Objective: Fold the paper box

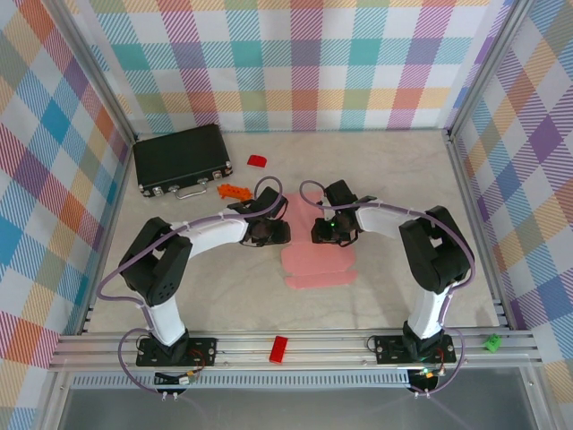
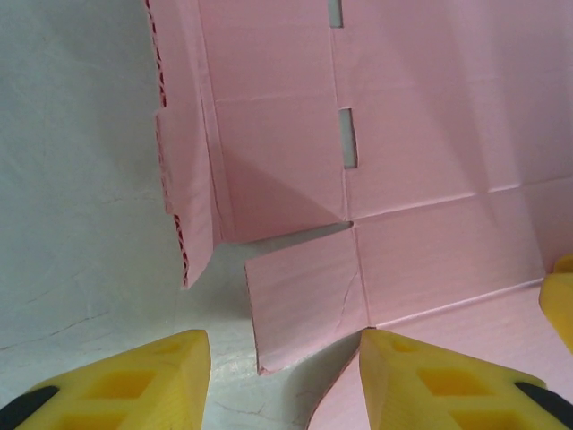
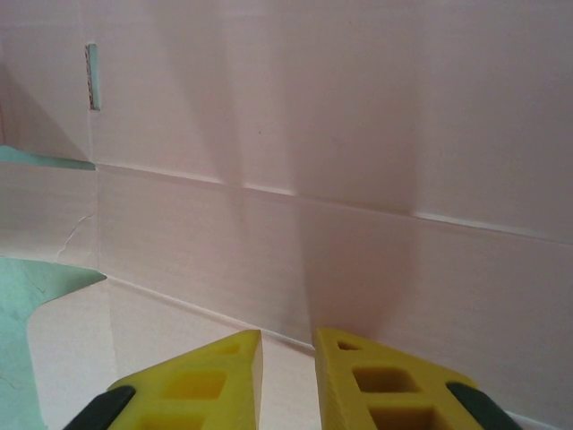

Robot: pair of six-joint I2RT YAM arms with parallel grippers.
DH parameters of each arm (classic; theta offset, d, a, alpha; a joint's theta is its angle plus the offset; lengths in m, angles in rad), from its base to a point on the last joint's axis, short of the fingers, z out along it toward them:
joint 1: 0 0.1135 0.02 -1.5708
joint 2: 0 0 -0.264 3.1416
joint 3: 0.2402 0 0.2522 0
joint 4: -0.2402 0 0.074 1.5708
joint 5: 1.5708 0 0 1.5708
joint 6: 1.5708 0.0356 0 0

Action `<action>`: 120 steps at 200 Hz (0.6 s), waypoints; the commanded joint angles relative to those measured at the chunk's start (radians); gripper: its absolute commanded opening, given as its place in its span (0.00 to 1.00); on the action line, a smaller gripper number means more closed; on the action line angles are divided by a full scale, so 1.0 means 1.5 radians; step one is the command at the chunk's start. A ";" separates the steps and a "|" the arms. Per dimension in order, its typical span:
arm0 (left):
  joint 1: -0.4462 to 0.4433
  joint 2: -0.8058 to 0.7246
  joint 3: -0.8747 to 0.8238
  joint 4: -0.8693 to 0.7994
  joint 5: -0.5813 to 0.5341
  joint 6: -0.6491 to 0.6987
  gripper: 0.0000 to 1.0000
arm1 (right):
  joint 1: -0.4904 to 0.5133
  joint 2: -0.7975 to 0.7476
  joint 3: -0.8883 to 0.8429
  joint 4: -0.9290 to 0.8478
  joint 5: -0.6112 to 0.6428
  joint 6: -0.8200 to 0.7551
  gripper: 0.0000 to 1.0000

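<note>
The paper box is a pale-pink die-cut sheet lying partly folded in the middle of the table. My left gripper is at its far-left edge and my right gripper at its far-right part. In the left wrist view the paper box shows slots and creases, and a side strip stands up. The left gripper is open, with a small flap lying ahead of the gap. My right gripper hovers over the paper box, its jaws a narrow gap apart with nothing between them.
A black case lies at the back left. A red block and an orange piece lie beside it. Another red block and a green piece sit on the front rail. Checked walls enclose the table.
</note>
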 commanded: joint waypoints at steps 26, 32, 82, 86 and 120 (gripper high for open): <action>0.006 0.031 0.004 0.030 0.032 -0.018 0.43 | 0.007 0.011 -0.009 0.008 0.005 0.014 0.23; 0.006 0.031 0.004 0.034 0.034 -0.017 0.42 | 0.007 0.011 -0.009 0.008 0.004 0.014 0.23; 0.006 0.015 0.005 0.049 0.057 0.006 0.36 | 0.010 0.018 -0.009 0.010 0.004 0.017 0.23; 0.006 0.013 0.005 0.049 0.059 0.008 0.35 | 0.010 0.018 -0.009 0.009 0.004 0.017 0.23; 0.005 0.019 0.016 0.074 0.090 0.035 0.35 | 0.012 0.020 -0.012 0.013 0.008 0.018 0.23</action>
